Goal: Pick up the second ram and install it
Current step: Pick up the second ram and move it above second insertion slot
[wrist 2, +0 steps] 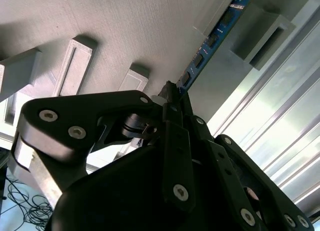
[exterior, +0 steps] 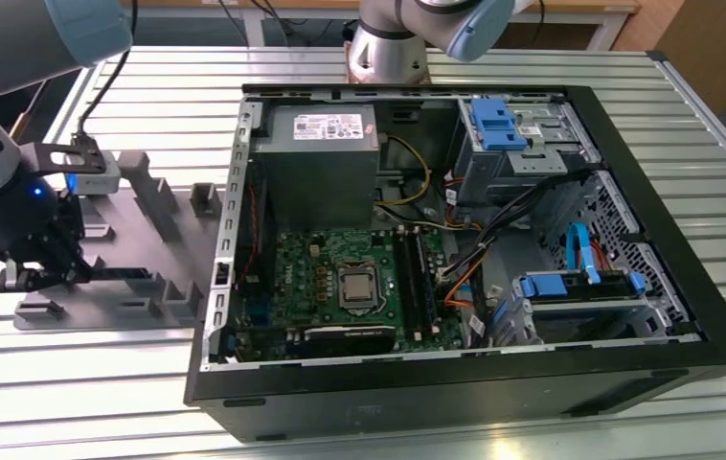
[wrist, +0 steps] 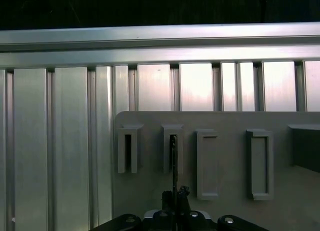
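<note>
You are looking at the slatted tabletop (exterior: 171, 77) carrying an open computer case (exterior: 465, 388) across its middle, while the grey tray (exterior: 114, 287) is lying along the edge at the exterior view's left. Your gripper (exterior: 44, 273) is hanging low over that tray's near corner. In both wrist views its fingertips are pinching one end of the second ram (wrist 2: 210, 43) (wrist: 174, 161), which is standing on edge over the tray with its far end sitting in a slotted block (wrist: 179, 151).
</note>
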You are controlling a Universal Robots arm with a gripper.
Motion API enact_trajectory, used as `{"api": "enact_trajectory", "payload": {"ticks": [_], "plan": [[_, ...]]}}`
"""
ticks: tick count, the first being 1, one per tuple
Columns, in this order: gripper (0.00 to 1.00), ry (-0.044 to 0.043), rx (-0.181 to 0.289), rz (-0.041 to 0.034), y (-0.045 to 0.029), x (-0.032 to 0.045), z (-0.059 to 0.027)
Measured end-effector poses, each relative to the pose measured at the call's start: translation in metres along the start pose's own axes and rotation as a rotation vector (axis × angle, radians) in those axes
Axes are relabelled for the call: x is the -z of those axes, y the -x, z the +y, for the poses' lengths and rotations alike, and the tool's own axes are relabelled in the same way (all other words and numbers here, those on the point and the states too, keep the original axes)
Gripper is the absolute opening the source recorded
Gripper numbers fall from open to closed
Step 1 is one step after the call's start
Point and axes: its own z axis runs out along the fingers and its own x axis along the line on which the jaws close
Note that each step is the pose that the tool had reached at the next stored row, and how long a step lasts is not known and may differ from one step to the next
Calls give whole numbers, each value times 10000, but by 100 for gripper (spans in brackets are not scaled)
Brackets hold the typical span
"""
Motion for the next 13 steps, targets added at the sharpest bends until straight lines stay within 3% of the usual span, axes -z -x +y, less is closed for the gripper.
{"api": "enact_trajectory", "payload": {"ticks": [13], "plan": [[14, 0, 0, 0, 1, 62, 0]]}}
